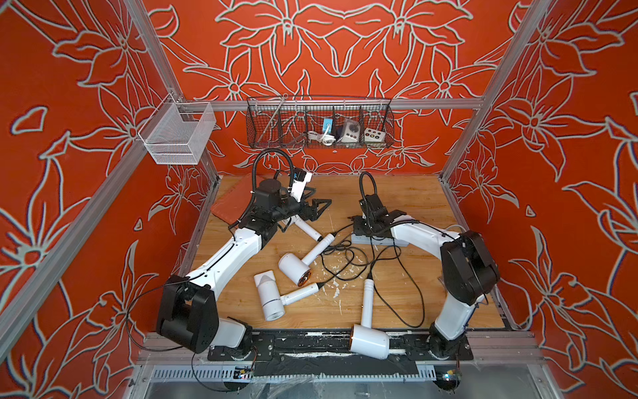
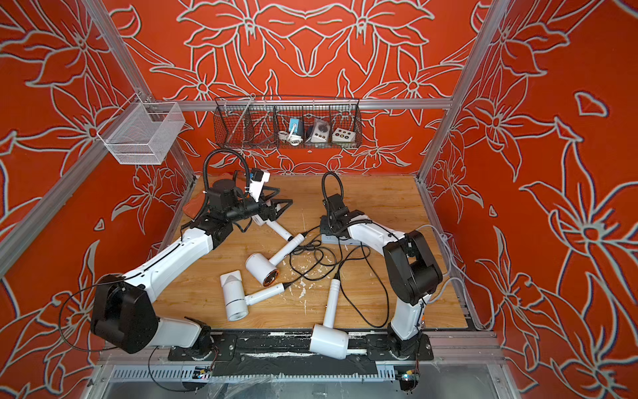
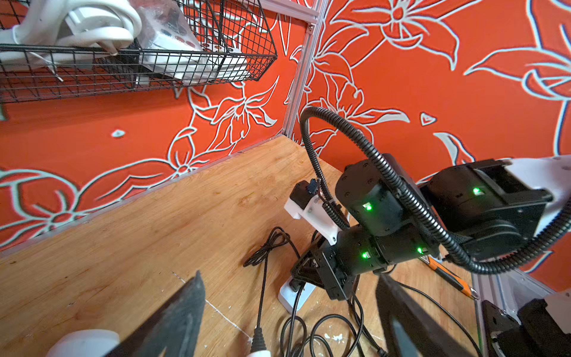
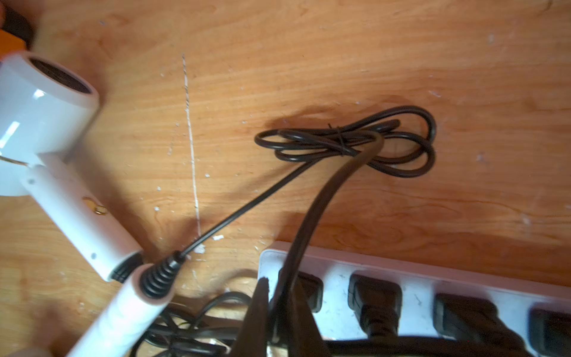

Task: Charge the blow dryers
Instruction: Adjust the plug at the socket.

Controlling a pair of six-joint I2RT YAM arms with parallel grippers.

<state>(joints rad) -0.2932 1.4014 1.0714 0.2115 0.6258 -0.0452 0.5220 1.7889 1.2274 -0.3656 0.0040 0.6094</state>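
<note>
White hammer-shaped blow dryers (image 1: 295,267) lay scattered on the wooden bench (image 1: 431,207); their tangled leads could snag and skew the plug held by the right pincer (image 4: 278,312), clamped on a black cord (image 4: 312,216) at the flat white power strip (image 4: 336,278). The front dryer (image 1: 368,304) pointed its long handle at the back wall, and the left pincer (image 1: 321,207) gaped wide, empty.

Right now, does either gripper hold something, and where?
The right gripper pinches a black cord at its plug end, over the power strip. The left gripper is open, empty.
</note>
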